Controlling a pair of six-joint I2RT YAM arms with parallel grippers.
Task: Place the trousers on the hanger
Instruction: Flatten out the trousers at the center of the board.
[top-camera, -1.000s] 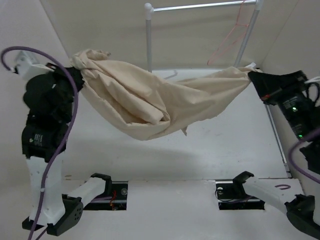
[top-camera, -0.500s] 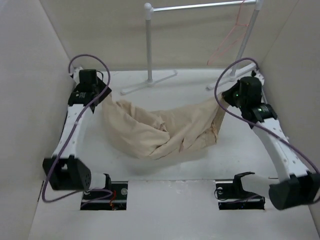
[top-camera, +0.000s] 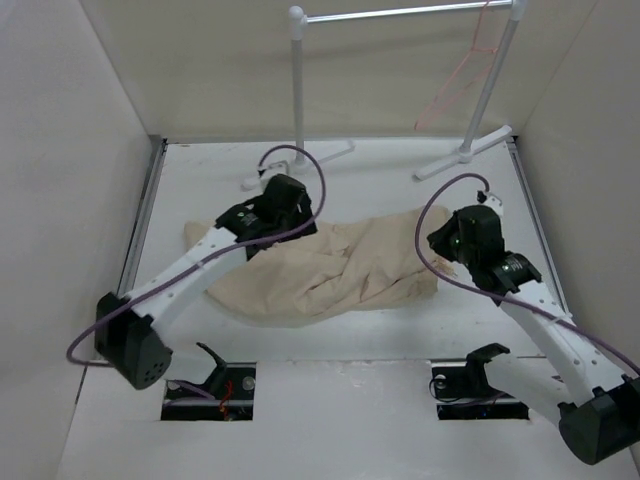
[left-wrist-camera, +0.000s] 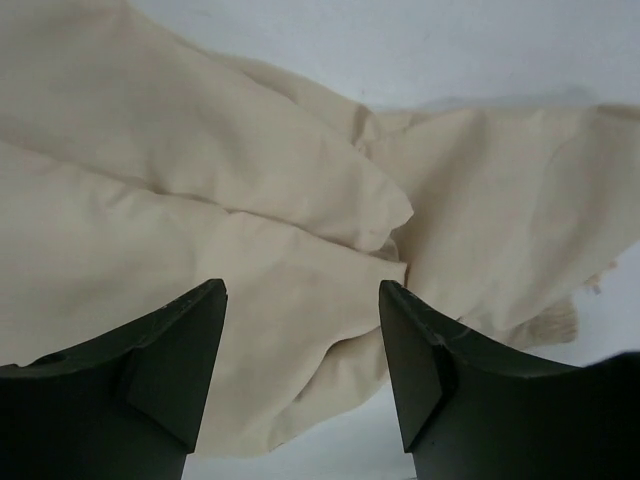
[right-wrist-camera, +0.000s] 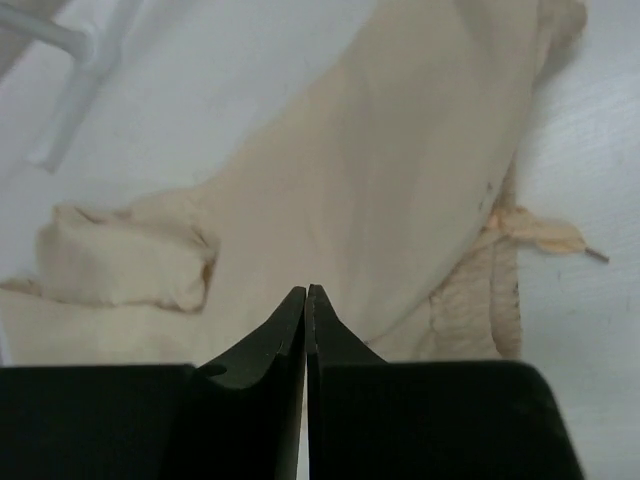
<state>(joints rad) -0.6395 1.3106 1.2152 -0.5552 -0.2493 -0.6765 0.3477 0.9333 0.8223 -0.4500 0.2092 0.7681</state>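
While the left gripper keeps its two dark jaws apart, with nothing between them, it hangs well above the trousers, whose beige folds fill the wrist view under the fingertips. The right gripper has its jaws pressed together tip to tip; no cloth shows between them, and they point down over the right-hand part of the same garment, near a seamed edge. Seen from above, the trousers lie in a crumpled heap on the white table, spread sideways between the two arms: the left arm reaches over the heap's left half, and the right arm stands at its right end. A purple cable loops above the left wrist. At the far side of the table stands the white rack with its silver bar, and the pink hanger hangs from that bar near the right post, well apart from the trousers.
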